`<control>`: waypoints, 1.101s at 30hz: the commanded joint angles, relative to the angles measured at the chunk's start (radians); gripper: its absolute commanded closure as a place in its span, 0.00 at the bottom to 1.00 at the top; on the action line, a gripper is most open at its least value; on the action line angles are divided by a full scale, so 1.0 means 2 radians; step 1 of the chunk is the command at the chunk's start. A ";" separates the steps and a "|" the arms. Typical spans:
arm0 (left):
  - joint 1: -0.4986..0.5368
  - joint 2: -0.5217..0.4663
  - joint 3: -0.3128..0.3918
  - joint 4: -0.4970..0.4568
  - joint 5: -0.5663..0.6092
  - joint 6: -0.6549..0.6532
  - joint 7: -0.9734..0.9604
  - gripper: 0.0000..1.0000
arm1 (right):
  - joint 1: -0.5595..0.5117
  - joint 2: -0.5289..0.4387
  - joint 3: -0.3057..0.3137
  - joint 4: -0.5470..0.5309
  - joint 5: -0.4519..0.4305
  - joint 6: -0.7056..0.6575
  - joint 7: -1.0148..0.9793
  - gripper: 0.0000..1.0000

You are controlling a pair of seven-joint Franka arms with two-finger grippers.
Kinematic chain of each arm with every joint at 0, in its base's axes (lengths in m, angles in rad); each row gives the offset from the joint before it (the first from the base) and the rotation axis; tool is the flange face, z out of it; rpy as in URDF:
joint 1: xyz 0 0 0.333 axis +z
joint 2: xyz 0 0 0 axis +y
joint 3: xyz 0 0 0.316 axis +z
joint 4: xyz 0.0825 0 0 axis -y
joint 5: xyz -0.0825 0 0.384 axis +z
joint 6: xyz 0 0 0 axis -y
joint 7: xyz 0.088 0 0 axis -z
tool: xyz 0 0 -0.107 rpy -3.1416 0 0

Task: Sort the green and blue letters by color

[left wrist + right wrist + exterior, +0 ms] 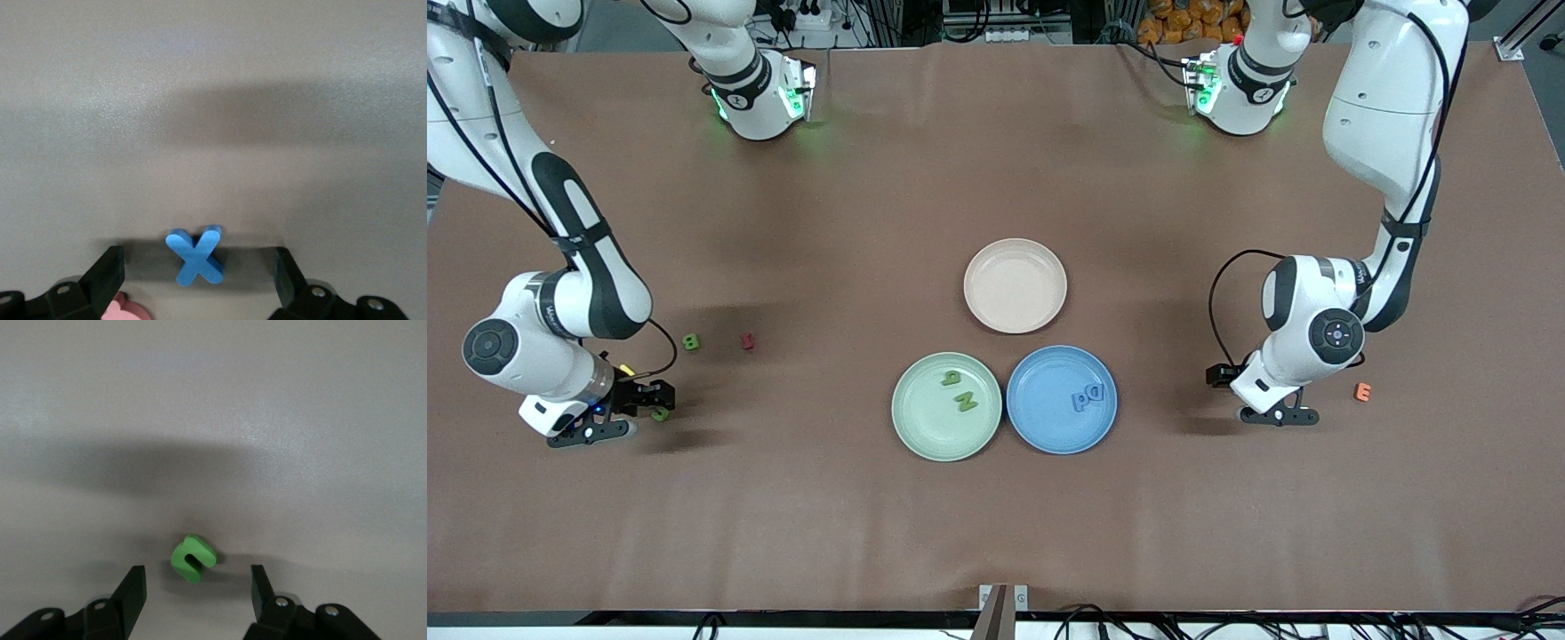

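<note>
While its fingers stand apart on either side of a small green letter [193,558] lying on the brown table [800,498], the right gripper [197,593] sits low at the right arm's end, not yet touching it. Toward the left arm's end, the left gripper [200,270] is spread wide around a blue X [196,255] beside a pink piece [127,311]. Between the arms, two green letters lie in the green plate [916,436] and two blue ones in the blue plate [1049,427]

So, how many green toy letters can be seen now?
4 green letters: G and N on the round green plate, B beside the dark-red letter, another letter between the right claw's open fingers.
</note>
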 commanded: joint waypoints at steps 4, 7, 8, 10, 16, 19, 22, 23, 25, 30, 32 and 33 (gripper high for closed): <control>0.003 -0.013 -0.003 -0.016 -0.013 0.007 0.005 0.38 | -0.005 0.017 0.005 0.014 -0.012 0.012 -0.001 0.32; 0.003 -0.013 -0.003 -0.015 -0.013 0.007 0.005 0.48 | -0.004 0.019 0.005 0.014 -0.012 0.014 -0.001 0.35; 0.003 -0.013 -0.003 -0.015 -0.013 0.007 0.005 0.49 | -0.004 0.020 0.005 0.014 -0.012 0.015 -0.001 0.36; 0.003 -0.013 -0.003 -0.015 -0.013 0.007 0.005 0.49 | -0.004 0.022 0.005 0.014 -0.012 0.017 -0.001 0.39; 0.003 -0.013 -0.003 -0.015 -0.013 0.007 0.005 0.57 | -0.003 0.023 0.005 0.015 -0.012 0.017 -0.001 0.47; 0.002 -0.013 -0.003 -0.015 -0.013 0.007 0.006 0.61 | -0.002 0.023 0.005 0.015 -0.013 0.017 -0.001 0.59; 0.002 -0.013 -0.003 -0.015 -0.013 0.007 0.006 0.66 | -0.002 0.023 0.005 0.016 -0.013 0.016 -0.001 0.72; 0.002 -0.013 -0.003 -0.015 -0.013 0.007 0.006 0.68 | -0.002 0.023 0.005 0.016 -0.013 0.016 -0.001 0.77; 0.002 -0.013 -0.003 -0.015 -0.013 0.007 0.006 0.69 | -0.002 0.023 0.005 0.018 -0.012 0.016 -0.001 0.84; 0.002 -0.013 -0.003 -0.015 -0.012 0.007 0.006 0.72 | -0.001 0.021 0.006 0.019 -0.010 0.014 0.001 0.95; 0.000 -0.013 -0.003 -0.014 -0.012 0.007 0.005 0.74 | -0.001 0.019 0.006 0.020 -0.009 0.012 0.003 0.97; -0.001 -0.013 -0.003 -0.014 -0.012 0.007 0.005 0.76 | 0.000 0.017 0.007 0.020 -0.007 0.010 0.004 0.98</control>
